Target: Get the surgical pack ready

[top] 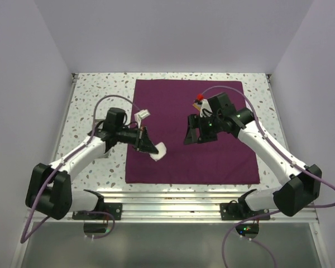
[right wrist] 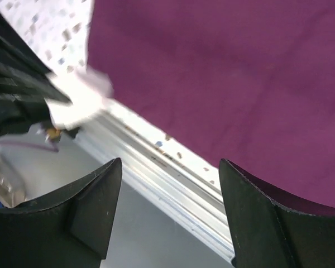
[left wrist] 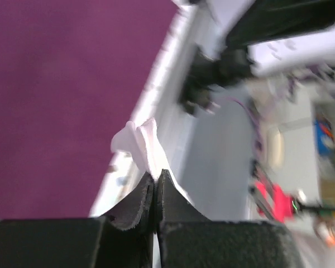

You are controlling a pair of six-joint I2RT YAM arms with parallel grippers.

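The maroon cloth (top: 212,151) lies flat on the speckled table. My left gripper (top: 152,148) hovers over the cloth's left part, shut on a white gauze square (top: 159,152). In the left wrist view the gauze (left wrist: 140,144) sticks out from between the closed fingertips of the gripper (left wrist: 156,176) above the cloth (left wrist: 61,84). My right gripper (top: 192,135) is open and empty over the middle of the cloth. In the right wrist view it (right wrist: 170,167) faces the cloth (right wrist: 229,72) and the held gauze (right wrist: 78,100). A metal tray is partly in view under my left arm; no scissors or forceps are in view.
A small white box is fixed to the left wrist. A small red and orange item (top: 199,98) sits near the right wrist. An aluminium rail (top: 173,195) runs along the near table edge. Walls close the left, right and back.
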